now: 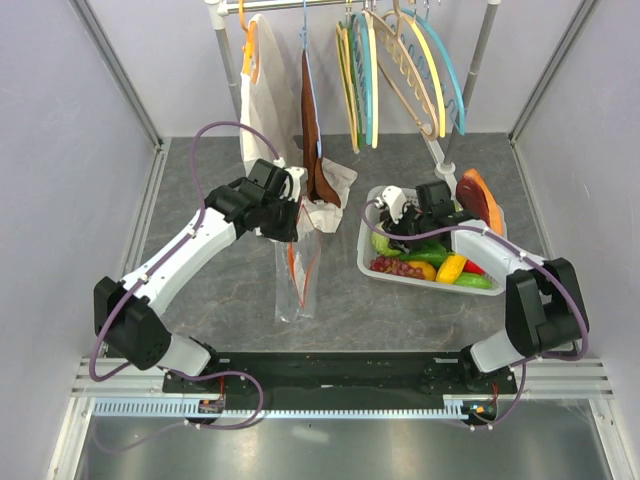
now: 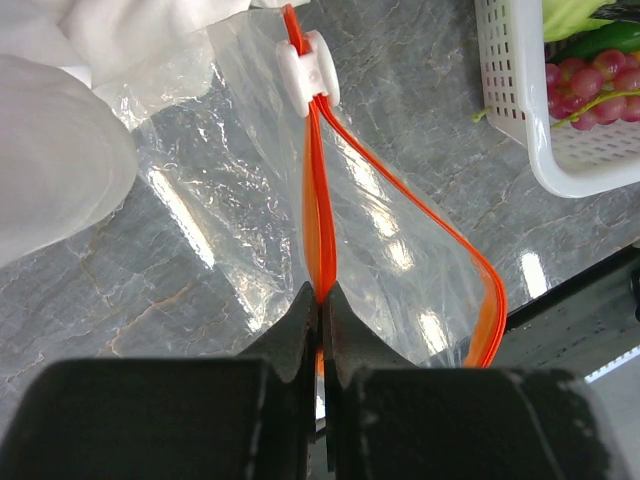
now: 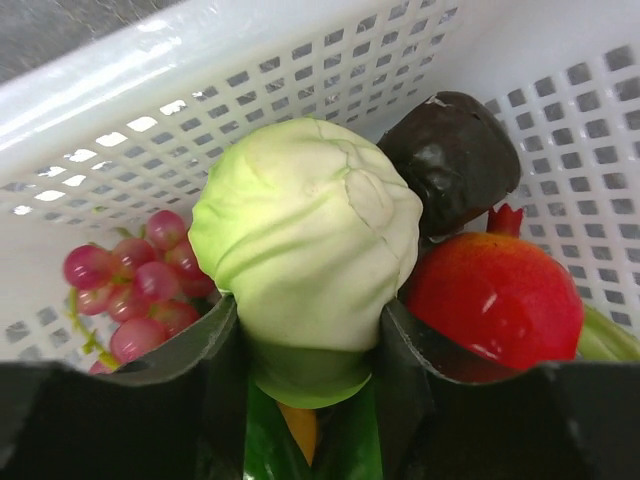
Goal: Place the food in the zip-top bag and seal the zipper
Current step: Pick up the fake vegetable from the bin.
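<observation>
The left gripper (image 2: 322, 300) is pressed together on the orange-red zipper strip (image 2: 320, 200) of the clear, crinkly zip-top bag (image 1: 297, 285). The bag hangs over the grey marbled table (image 1: 220, 290), just left of the white slotted plastic basket (image 1: 366, 255). The other lip of the strip bows away to the right, so the mouth stands partly open, and the white slider (image 2: 307, 72) sits at the far end. Inside the basket, the right gripper (image 3: 308, 315) pinches a pale green, cabbage-like toy vegetable (image 3: 305, 240) between its dark fingers. A bunch of red toy grapes (image 3: 135, 290) sits to its left and a glossy red pomegranate-like fruit (image 3: 495, 300) to its right. The toy looks light, but it is smooth and rounded and likely to squirt out of a shallow hold, so a grip across its widest middle seems safest. The bag film looks limp and slippery. The strip is probably its only firm part and the sensible place to hold it.
</observation>
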Robot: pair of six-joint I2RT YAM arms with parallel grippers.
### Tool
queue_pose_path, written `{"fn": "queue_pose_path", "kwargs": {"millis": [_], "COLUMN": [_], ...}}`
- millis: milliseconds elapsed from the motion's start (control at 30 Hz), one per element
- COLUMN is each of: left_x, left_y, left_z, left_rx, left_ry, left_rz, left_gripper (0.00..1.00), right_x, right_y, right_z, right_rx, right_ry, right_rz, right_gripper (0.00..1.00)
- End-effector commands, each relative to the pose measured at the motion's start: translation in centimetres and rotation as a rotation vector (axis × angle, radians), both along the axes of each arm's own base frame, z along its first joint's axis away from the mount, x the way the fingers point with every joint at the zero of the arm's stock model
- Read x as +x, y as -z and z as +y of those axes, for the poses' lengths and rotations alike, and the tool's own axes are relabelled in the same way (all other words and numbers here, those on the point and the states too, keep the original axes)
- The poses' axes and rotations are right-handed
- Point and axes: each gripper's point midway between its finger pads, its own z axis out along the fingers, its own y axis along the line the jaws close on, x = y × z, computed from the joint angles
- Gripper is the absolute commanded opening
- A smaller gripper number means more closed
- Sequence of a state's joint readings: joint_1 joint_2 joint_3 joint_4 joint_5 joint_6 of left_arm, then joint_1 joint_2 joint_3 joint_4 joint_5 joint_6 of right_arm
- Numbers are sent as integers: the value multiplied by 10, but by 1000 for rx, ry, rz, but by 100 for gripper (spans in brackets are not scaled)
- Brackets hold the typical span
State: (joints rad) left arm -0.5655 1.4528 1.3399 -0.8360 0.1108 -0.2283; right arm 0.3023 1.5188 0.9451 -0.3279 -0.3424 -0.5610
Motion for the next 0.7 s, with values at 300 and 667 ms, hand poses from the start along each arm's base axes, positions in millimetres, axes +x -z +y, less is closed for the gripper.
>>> {"fn": "queue_pose_path", "kwargs": {"millis": [300,667], "left_x": [5,3], "left_y": [0,6], "left_z": [2,1], "left_rx": [-12,-30], "left_ry": [-30,-34], "left_rz": [5,44], "left_gripper": [2,2], "right_x": [-18,-86], "right_y": [-120,-230], "right_z": [36,99], "right_rx": [290,735], "right_ry": [-29,-160], "right_rz": [-59,74], "right_gripper": [42,44]}}
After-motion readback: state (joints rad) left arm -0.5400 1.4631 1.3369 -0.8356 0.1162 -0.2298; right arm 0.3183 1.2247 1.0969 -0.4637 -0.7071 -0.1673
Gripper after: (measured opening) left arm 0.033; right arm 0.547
